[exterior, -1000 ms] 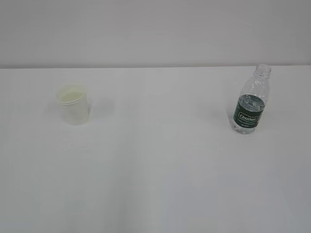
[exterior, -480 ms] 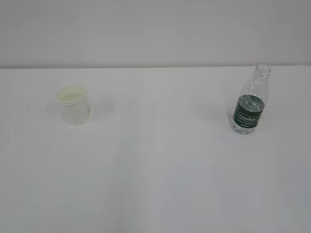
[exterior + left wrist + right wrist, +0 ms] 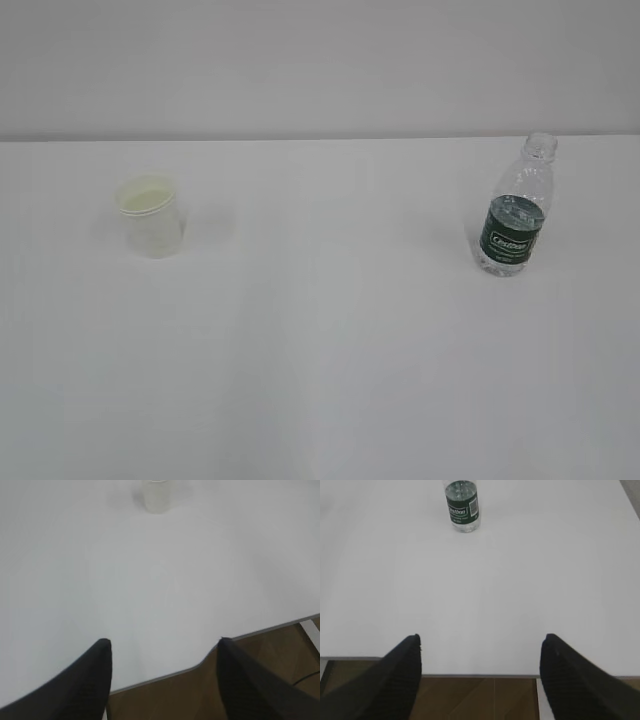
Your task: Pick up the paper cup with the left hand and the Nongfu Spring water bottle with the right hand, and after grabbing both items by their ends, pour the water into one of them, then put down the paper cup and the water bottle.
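**Cup and bottle stand apart, untouched**

Exterior view: the paper cup stands left on the white tabletop, the C'estbon water bottle upright far right.

Left wrist view: the left hand has jaws wide open, empty, well short of the cup.

Right wrist view: the right hand likewise, bottle far ahead.

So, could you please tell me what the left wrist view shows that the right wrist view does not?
Only the left wrist view shows the paper cup, standing far ahead at the top of the frame, beyond the left hand with its jaws open and empty. Only the right wrist view shows the C'estbon water bottle, upright, far ahead of the right hand, also open and empty. Both show the white table and brown floor past its near edge.
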Available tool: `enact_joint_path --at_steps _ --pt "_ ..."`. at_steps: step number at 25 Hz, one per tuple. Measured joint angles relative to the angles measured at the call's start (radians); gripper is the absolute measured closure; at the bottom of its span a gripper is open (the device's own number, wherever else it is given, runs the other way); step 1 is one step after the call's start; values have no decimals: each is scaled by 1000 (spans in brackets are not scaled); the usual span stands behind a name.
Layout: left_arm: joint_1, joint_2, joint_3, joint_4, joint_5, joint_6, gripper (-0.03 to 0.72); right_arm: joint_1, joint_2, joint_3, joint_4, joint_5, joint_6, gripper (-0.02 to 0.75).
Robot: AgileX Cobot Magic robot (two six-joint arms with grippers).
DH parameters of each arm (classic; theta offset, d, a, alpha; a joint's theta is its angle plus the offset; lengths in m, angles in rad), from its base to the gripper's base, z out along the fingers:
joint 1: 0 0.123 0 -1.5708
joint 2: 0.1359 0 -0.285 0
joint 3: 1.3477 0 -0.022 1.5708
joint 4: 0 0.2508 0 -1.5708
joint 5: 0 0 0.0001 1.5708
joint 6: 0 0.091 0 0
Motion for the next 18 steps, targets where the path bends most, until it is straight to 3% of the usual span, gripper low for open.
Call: enact_joint_path --at_steps 18 --pt "0 0 45 8 -125 1 238 0 0 27 -69 -43 -57 184"
